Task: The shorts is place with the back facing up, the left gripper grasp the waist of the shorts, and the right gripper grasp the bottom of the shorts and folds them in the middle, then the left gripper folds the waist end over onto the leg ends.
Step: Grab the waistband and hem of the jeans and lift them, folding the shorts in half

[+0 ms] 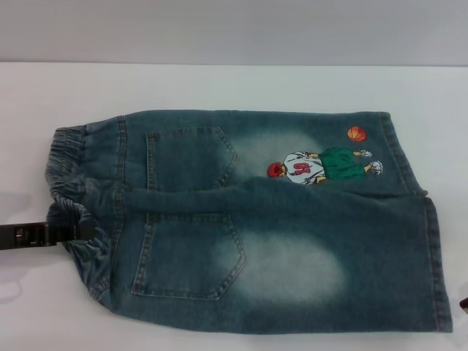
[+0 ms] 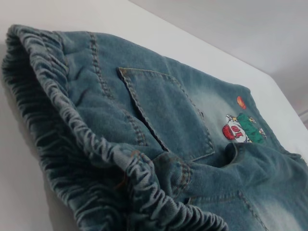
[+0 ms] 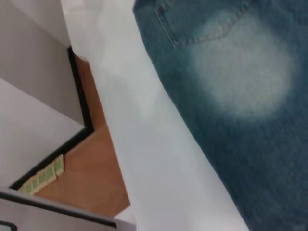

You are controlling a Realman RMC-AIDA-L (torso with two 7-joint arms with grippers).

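On white table (image 1: 219,84), shorts (image 1: 292,241) flat, left gripper (image 1: 69,232) at waist (image 1: 69,183), fingers' state unclear.

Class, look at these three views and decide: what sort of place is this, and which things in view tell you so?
Probably an indoor lab or test bench, not a home. A plain white table holds only the shorts, the left gripper reaches the waist, and a bare grey wall stands behind.

— Where on the counter (image 1: 219,84)?
— Flat across the middle: shorts (image 1: 292,241), waist (image 1: 69,194) left, leg ends (image 1: 431,256) right, pockets up.
— And at the waist?
— Left gripper (image 1: 77,232), touching the band from the left edge.
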